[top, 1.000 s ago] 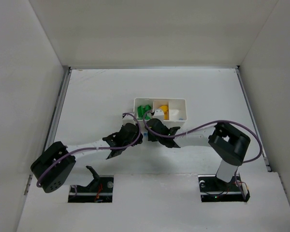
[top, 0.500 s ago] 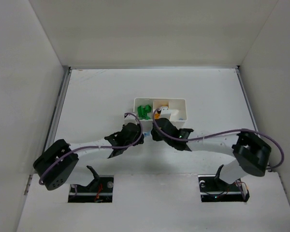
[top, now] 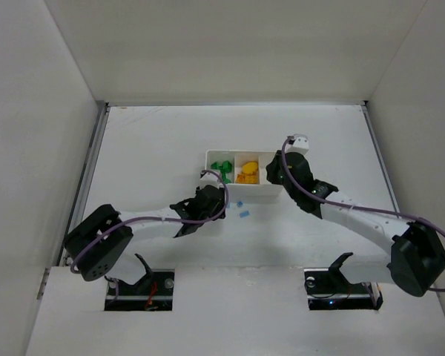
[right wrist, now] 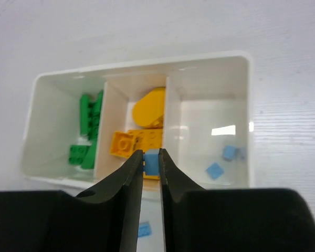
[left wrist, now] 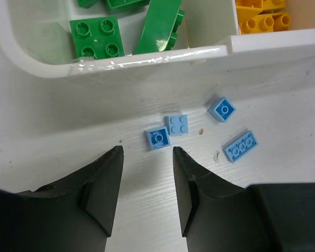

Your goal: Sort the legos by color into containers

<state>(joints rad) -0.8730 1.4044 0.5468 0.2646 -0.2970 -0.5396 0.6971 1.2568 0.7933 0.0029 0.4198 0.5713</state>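
The white three-compartment tray point(top: 246, 195) holds green bricks point(top: 222, 167) on the left and yellow-orange bricks point(top: 247, 173) in the middle. My right gripper point(top: 274, 174) hangs over its right end. In the right wrist view it point(right wrist: 151, 155) is shut on a light blue brick point(right wrist: 152, 161) above the tray's near wall; two blue bricks point(right wrist: 215, 170) lie in the right compartment. My left gripper point(left wrist: 147, 149) is open and empty, low over the table. Several light blue bricks point(left wrist: 157, 138) lie just ahead of it, outside the tray point(left wrist: 147, 56).
White walls enclose the table on three sides. The loose blue bricks point(top: 242, 209) lie on the table close to the tray's near wall, between my two arms. One of them shows under my right fingers point(right wrist: 144, 229).
My right arm has swung from the tray's near-left side to its right end, rising with the blue brick. My left gripper has crept slightly right toward the loose blue bricks.
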